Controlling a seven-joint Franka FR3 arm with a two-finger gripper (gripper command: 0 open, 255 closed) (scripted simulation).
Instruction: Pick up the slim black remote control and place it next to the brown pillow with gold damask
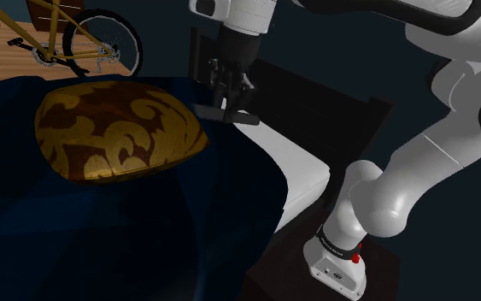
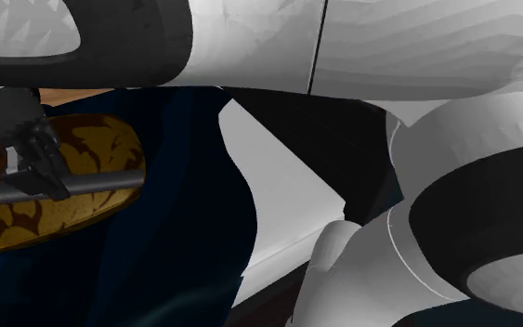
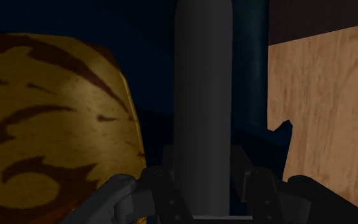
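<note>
Smooth matt remote (image 3: pixel 203 95), soft cloth pillow (image 1: pixel 119 132), wood-grained floor (image 3: pixel 323 108).

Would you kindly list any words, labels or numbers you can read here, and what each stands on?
No text can be read.
Dark band at the arm's base: faint light marks, too small to read.
The remote and pillow: no lettering shows.

1. Pillow (image 1: pixel 119 132): gold, with brown damask scrolls.
2. Cover (image 1: pixel 76 239) beneath it: plain deep navy.
3. Remote (image 3: pixel 203 108): dark charcoal, unmarked.
4. Gripper (image 1: pixel 228 104): all black.
5. Sheet (image 1: pixel 298 175), at three o'clock from the pillow: white.
6. Bicycle (image 1: pixel 55 34), at eleven o'clock: yellow frame, black tyres.
7. Floor (image 3: pixel 323 108): pale wood grain.
</note>
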